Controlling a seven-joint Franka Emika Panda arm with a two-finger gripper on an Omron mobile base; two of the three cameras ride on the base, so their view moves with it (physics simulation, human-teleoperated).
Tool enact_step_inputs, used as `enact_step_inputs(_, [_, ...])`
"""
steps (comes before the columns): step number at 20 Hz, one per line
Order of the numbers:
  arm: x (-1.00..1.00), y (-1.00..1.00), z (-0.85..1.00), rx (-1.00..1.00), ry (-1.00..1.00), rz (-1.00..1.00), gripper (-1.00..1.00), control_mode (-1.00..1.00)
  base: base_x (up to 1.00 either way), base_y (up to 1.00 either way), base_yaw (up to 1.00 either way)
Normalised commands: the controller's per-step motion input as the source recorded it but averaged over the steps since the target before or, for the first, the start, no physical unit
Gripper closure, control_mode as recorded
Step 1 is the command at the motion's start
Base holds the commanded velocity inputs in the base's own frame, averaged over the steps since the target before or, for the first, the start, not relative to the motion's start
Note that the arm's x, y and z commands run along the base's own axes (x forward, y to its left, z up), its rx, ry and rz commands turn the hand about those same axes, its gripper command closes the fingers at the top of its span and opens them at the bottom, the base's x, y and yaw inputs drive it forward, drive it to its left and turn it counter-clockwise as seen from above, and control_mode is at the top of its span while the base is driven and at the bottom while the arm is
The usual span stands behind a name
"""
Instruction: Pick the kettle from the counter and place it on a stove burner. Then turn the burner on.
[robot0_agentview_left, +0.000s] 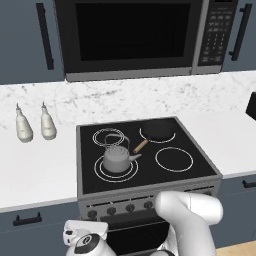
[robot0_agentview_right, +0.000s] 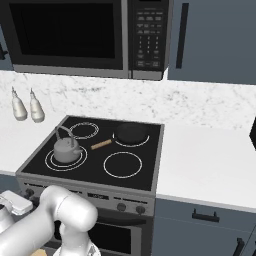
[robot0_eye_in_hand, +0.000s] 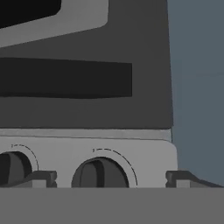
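Grey and squat, the small metal kettle (robot0_agentview_left: 117, 159) with its thin arched wire handle sits inside the largest burner marking (robot0_agentview_left: 116, 169), two concentric white rings on the black glass, at the front left of the cooktop, near the stove's front edge and spout toward the middle. A dark frying pan (robot0_agentview_left: 157, 130) with a wooden handle rests on the back right ring, its handle tip just beside the kettle's spout. On the smooth white countertop (robot0_agentview_left: 37, 167) to the left, two white narrow-necked bottles (robot0_agentview_left: 34, 123) stand near the backsplash, well apart from the stove, leaving bare slab in front of them. My gripper (robot0_eye_in_hand: 109, 178) is down at the stove's front panel; through my hand camera, my two dark fingertips (robot0_eye_in_hand: 38, 178) stand wide apart, holding nothing, with a dark round knob (robot0_eye_in_hand: 99, 173) between them but not touched by either. Another knob (robot0_eye_in_hand: 12, 169) sits beside it at the frame's edge, and dark blue-grey cabinet front (robot0_eye_in_hand: 197, 83) borders the panel on the other side.
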Motion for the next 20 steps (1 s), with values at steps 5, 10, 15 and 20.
enact_step_inputs(5, [0.09,-0.15,0.0,0.0,0.0,0.0,-1.0,-1.0,0.0,0.0,0.0])
enact_step_inputs(10, [0.0,-0.1,0.0,0.01,0.0,0.01,-1.0,-1.0,0.0,0.0,0.0])
enact_step_inputs(15, [0.0,-0.32,0.03,0.03,-0.04,0.04,-1.0,-1.0,0.0,0.0,0.0])
enact_step_inputs(20, [0.0,-0.02,0.0,0.0,0.0,0.0,-1.0,-1.0,0.0,0.0,0.0])
